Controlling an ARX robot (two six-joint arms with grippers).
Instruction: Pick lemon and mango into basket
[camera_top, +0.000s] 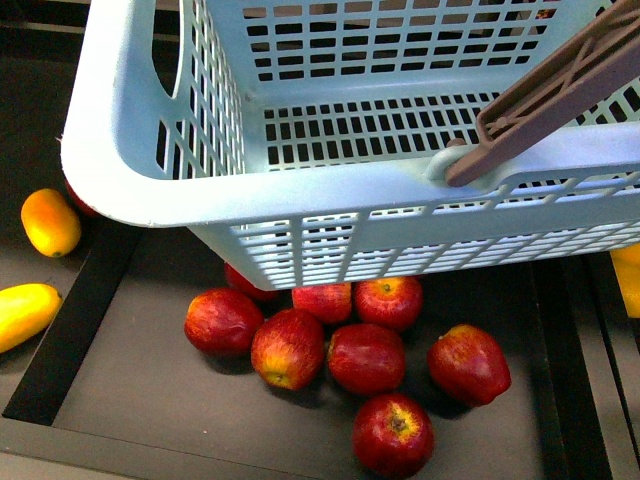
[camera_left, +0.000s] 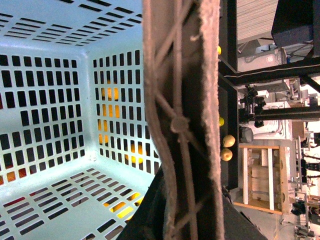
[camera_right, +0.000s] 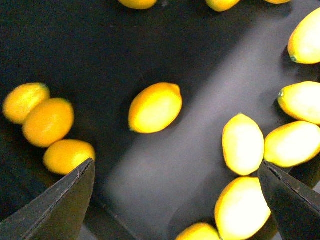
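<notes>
A dark counter (camera_top: 150, 330), split by black rails into bays, carries loose fruit: red apples (camera_top: 365, 357) in the middle bay, yellow fruit in the bay at its left edge. The basket (camera_top: 300, 195) hangs tilted above the apples, empty, its brown handle (camera_top: 560, 90) drawn up taut. That handle runs close across the left wrist camera, so the left gripper probably carries it, but its jaws are hidden and I cannot tell how they stand.

The right gripper (camera_right: 175, 167) hovers over another patch of counter with jaws spread wide, holding and touching nothing. The lemon (camera_right: 155, 107) lies alone on bare counter ahead of the fingertips (camera_right: 65, 200), apart from its neighbours; which bay this is I cannot tell. The mango (camera_top: 25, 315), as I read it, is the longer, slimmer yellow fruit at the counter's left edge.

Both look firm and light, but rounded and smooth enough to roll or slip out. The lemon is best taken across its short middle, not the tips; the mango likewise across its waist
</notes>
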